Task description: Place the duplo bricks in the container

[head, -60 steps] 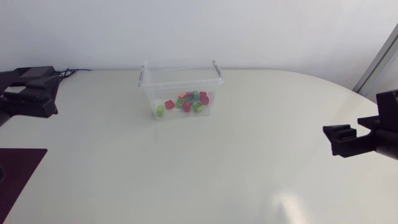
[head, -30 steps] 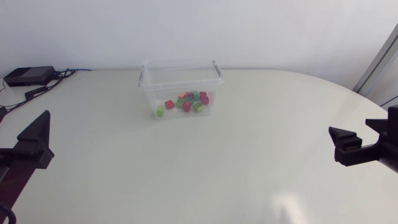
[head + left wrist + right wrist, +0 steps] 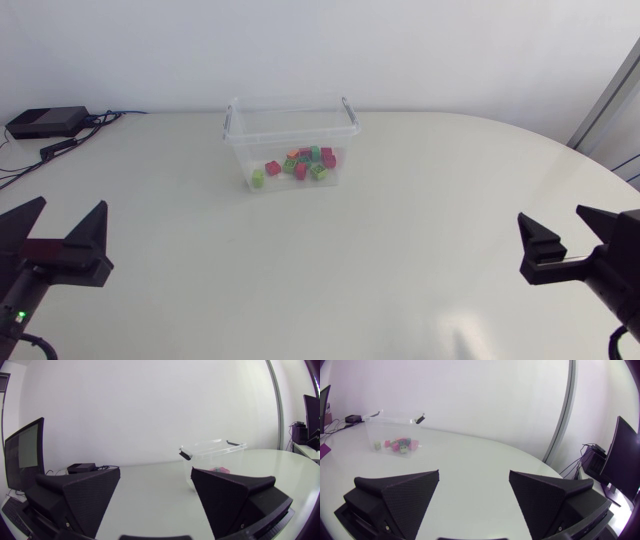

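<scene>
My left end effector [image 3: 72, 203] hangs over the near left part of the bench [image 3: 400, 210], its fingers spread wide. My right end effector [image 3: 551, 213] sits over the near right side, opened just as wide. The clear container [image 3: 290, 125] stands well apart from both, toward the bench's far edge. The duplo bricks [image 3: 300, 163], red, green and orange, lie clustered on its floor.
</scene>
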Motion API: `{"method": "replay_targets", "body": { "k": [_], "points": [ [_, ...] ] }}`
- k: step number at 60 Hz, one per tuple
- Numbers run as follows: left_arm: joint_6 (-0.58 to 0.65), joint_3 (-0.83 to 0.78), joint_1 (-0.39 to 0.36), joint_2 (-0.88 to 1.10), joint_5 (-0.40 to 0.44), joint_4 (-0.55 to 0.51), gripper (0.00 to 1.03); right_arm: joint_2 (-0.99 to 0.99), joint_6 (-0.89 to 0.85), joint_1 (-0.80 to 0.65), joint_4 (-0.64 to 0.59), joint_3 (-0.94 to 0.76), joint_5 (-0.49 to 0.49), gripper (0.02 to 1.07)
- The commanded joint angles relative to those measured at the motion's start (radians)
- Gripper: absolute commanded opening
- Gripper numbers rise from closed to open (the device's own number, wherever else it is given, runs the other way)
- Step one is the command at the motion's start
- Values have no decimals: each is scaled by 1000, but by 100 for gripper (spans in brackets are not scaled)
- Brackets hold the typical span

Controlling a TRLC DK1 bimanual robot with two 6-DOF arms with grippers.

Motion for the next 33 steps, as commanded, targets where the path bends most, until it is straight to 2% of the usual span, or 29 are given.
{"method": "replay_targets", "body": {
  "k": [1,25,33],
  "points": [
    [-36,-38,12,-12,17,22,99,-37,42,10,36,-54,1,103],
    [-126,-157,33,-37,74,69,99,-239,165,33,231,-274,-4,103],
    [-126,-157,33,-37,74,69,99,-239,165,33,231,-274,-4,103]
  ]
}}
